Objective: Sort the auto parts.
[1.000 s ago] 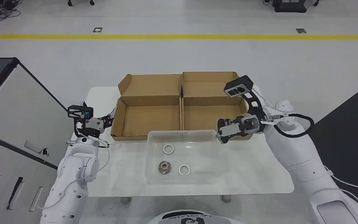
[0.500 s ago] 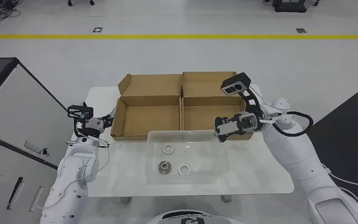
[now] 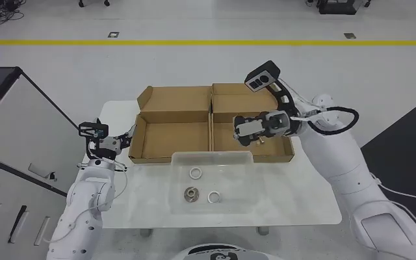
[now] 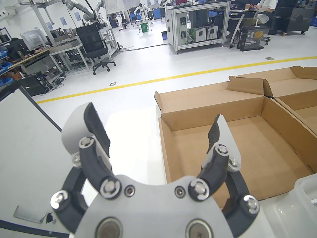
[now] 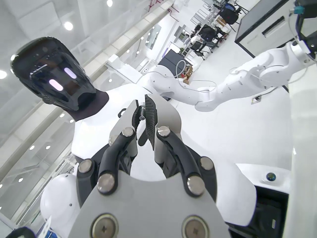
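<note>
My right gripper hangs over the right cardboard box, turned upward. In the right wrist view it is shut on a small dark threaded bolt. A clear plastic tray in front of the boxes holds a white ring, a metal bearing and a second white ring. My left gripper stands open beside the outer wall of the left cardboard box. In the left wrist view it has nothing between its fingers.
Both boxes stand side by side at the back of the white table, lids folded back; the left box has a bare floor. The tray's corner lies near the left box's front wall. A grey panel stands left of the table.
My right arm has lifted from the tray's right edge and swung back and left over the right box, still gripping the bolt. The left arm has not moved.
</note>
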